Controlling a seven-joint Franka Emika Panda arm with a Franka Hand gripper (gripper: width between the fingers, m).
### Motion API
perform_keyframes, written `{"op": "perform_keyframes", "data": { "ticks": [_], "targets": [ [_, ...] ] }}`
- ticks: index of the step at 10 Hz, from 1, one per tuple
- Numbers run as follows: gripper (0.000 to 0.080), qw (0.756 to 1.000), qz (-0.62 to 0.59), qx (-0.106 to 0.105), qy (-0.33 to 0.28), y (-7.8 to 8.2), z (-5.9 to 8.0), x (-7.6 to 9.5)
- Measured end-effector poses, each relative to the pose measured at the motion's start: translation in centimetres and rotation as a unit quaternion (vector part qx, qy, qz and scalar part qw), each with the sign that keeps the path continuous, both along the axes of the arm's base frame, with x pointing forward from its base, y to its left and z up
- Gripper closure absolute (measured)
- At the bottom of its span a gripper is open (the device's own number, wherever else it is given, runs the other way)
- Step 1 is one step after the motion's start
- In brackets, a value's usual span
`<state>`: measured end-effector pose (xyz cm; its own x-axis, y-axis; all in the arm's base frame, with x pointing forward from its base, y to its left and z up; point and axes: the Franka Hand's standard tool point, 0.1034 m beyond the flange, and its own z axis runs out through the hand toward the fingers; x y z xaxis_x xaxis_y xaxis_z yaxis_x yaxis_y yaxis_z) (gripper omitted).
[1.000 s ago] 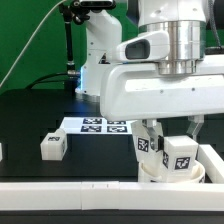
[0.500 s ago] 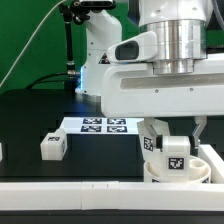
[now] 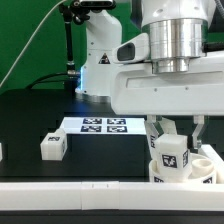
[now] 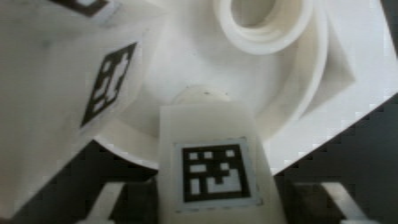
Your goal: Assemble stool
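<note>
A white leg (image 3: 170, 157) with a black-and-white tag stands upright on the round white seat (image 3: 203, 170) at the exterior view's lower right. My gripper (image 3: 175, 136) comes down from above and is shut on this leg. In the wrist view the leg (image 4: 214, 150) runs between my two fingers (image 4: 107, 200) and its end meets the seat (image 4: 311, 95). Nearby on the seat are a raised ring socket (image 4: 267, 30) and a tag (image 4: 111, 85). A second loose leg (image 3: 52, 146) lies on the black table at the exterior view's left.
The marker board (image 3: 105, 125) lies flat behind the seat. A long white wall strip (image 3: 90, 192) runs along the front edge. A camera stand and cables (image 3: 90, 40) rise at the back, and the arm's white body (image 3: 165, 85) hangs over the seat.
My gripper has turned with the leg in it, so the tagged faces now point another way. The seat sits a little further toward the exterior view's right.
</note>
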<state>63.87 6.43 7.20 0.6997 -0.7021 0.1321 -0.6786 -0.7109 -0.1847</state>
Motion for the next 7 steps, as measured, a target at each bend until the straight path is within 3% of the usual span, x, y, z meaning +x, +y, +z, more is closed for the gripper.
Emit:
{"op": "perform_keyframes", "data": {
  "ticks": [3,7],
  "targets": [
    [0.0459,0.994,-0.109,0.008,0.005,-0.4,-0.03,-0.39],
    [0.0456,0.968,-0.249,0.029,0.026,-0.88,-0.1,-1.02]
  ]
}}
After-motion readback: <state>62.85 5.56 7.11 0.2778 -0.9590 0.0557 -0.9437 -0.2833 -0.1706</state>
